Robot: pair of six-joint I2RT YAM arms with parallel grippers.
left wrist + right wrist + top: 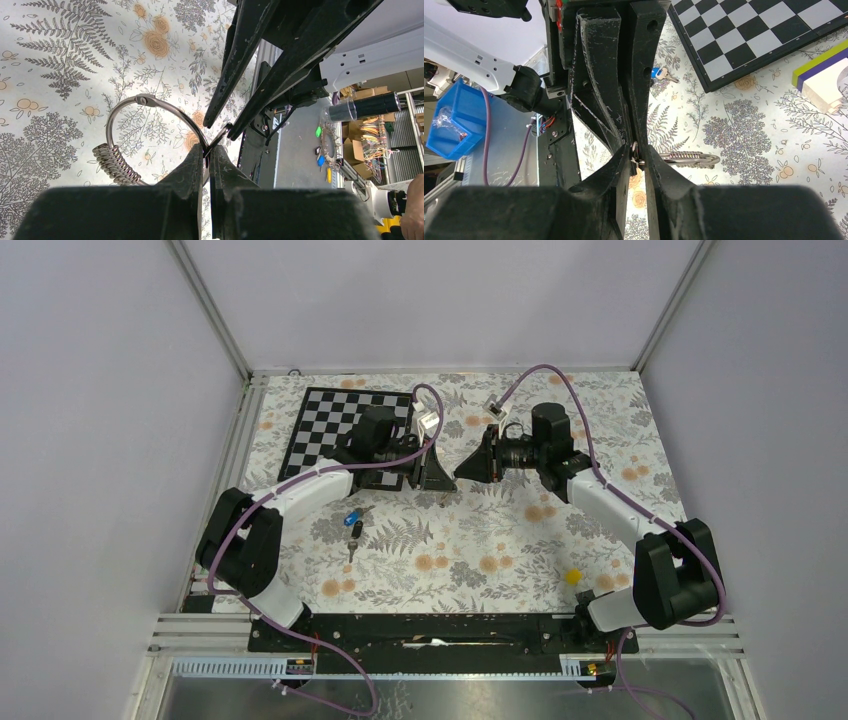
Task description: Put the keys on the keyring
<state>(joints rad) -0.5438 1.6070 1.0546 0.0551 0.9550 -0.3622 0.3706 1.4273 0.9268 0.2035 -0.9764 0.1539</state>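
The keyring [141, 99] sits mid-tabletop [50, 60], its wire pinched by the left tool [209, 152], the right tool [639, 161] still partly open around it. The fingers hide the exact gripped spot. The keys [353, 524] lie apart on the tabletop, to the keyring's left. From the right wrist, only the blue one shows, partly.
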